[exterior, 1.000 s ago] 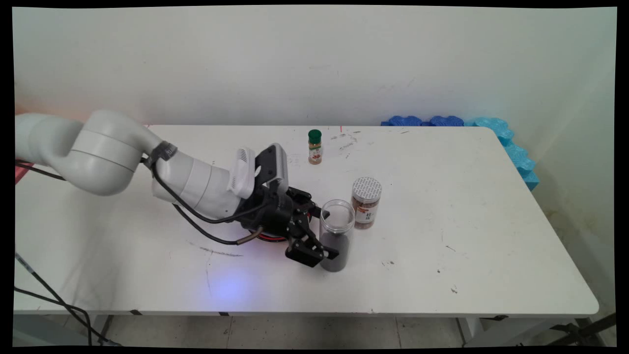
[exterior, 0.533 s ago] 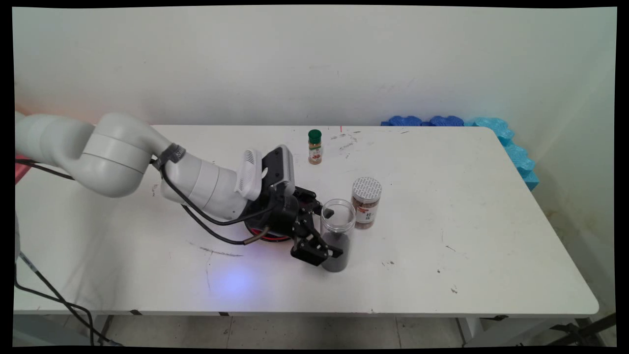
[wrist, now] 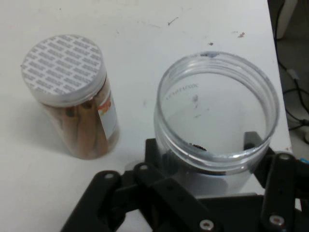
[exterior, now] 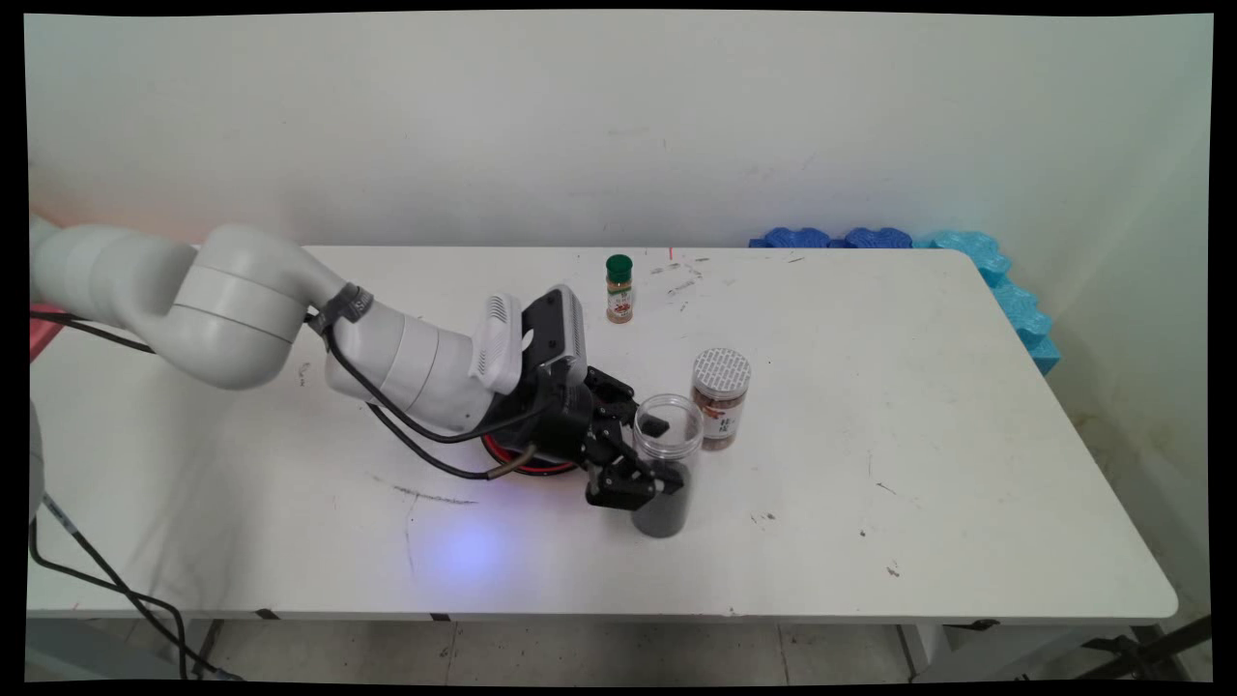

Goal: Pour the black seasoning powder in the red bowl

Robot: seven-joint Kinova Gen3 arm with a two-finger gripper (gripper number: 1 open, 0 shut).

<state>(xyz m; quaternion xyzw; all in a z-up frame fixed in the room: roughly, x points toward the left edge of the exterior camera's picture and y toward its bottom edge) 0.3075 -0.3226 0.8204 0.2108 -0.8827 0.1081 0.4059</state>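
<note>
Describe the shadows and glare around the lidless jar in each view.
Main view: lighting is even, and the clear lidless jar throws only a faint, soft shadow on the white table. Hand view: its rim catches pale highlights, and the foil-sealed spice jar casts a soft grey shadow toward the picture's lower left.

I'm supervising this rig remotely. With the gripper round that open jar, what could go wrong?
The clear jar has no lid, so if the gripper tilts it, the dark contents may spill. The sealed brown jar stands close beside it and might get knocked. A red-rimmed disc lies under the wrist.
</note>
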